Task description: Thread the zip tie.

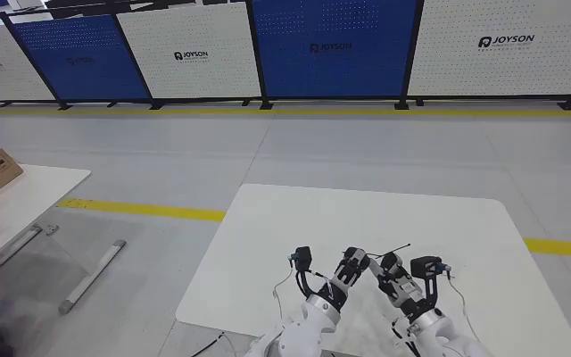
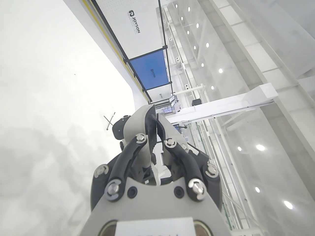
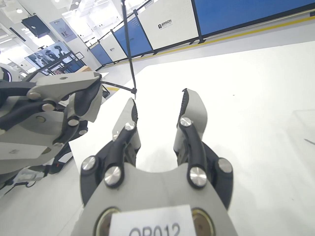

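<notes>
In the top view, both arms come in over the near edge of the white table. The left gripper and right gripper are close together just inside that edge. The black zip tie slants between them and above the table top. A broad stretch of white top lies between the grippers and the table's far edge, and more lies toward its rounded corners on both sides. In the left wrist view, the left gripper has its pads pressed together on a short dark piece of the strap, above the table. In the right wrist view, the right gripper has its fingers spread wide with nothing between them, hanging over the table top. The zip tie's head sits just off one fingertip. One length of strap rises steeply from the head, and another runs across to the closed left gripper.
</notes>
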Controlling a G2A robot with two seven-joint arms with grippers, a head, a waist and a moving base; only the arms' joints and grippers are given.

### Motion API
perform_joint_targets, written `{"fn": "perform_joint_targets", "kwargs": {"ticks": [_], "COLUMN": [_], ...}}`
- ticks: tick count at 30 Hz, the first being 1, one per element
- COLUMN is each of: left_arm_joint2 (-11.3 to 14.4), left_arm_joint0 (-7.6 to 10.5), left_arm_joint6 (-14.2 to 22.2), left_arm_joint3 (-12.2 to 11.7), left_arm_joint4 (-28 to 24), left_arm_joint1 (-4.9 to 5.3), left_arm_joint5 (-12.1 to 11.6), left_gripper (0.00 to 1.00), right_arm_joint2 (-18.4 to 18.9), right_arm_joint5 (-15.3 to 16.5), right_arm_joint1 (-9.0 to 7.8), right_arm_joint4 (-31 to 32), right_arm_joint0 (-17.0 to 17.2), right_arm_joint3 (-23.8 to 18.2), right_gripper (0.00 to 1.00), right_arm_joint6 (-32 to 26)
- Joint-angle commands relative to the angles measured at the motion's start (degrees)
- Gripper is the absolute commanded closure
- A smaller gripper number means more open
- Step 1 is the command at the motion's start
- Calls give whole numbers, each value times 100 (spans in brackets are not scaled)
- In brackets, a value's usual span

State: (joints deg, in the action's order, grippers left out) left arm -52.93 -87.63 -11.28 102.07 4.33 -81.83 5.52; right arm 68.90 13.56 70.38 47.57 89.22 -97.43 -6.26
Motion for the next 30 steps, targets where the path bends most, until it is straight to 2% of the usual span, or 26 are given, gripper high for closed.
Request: {"fn": "perform_joint_targets", "kwargs": {"ticks": [1, 5, 12, 22, 24, 26, 30], "left_arm_joint2": [0, 3, 31, 55, 59, 61, 70], "left_arm_joint0": [-4, -5, -21, -32, -32, -33, -38], "left_arm_joint6": [-8, -16, -25, -61, -67, -77, -89], "left_arm_joint3": [-7, -38, -58, -71, -77, -82, -94], "left_arm_joint4": [12, 35, 102, 171, 177, 181, 184], "left_arm_joint1": [1, 1, 3, 2, 1, 0, -2], "left_arm_joint5": [-5, -16, -44, -46, -47, -49, -61], "left_gripper": [100, 100, 100, 100, 100, 100, 100], "right_arm_joint2": [-3, 1, 33, 5, 3, 3, 7], "right_arm_joint5": [11, 49, 62, 61, 61, 61, 64], "right_arm_joint1": [0, 0, 1, 6, 6, 6, 6], "right_arm_joint4": [17, 19, -45, -26, -18, -8, -11], "right_arm_joint0": [7, 32, 36, -8, -7, -4, 4], "right_arm_joint3": [-14, -59, -79, -40, -42, -47, -52], "right_gripper": [62, 62, 74, 82, 87, 100, 100], "right_arm_joint6": [11, 74, 94, 21, 19, 16, 16]}}
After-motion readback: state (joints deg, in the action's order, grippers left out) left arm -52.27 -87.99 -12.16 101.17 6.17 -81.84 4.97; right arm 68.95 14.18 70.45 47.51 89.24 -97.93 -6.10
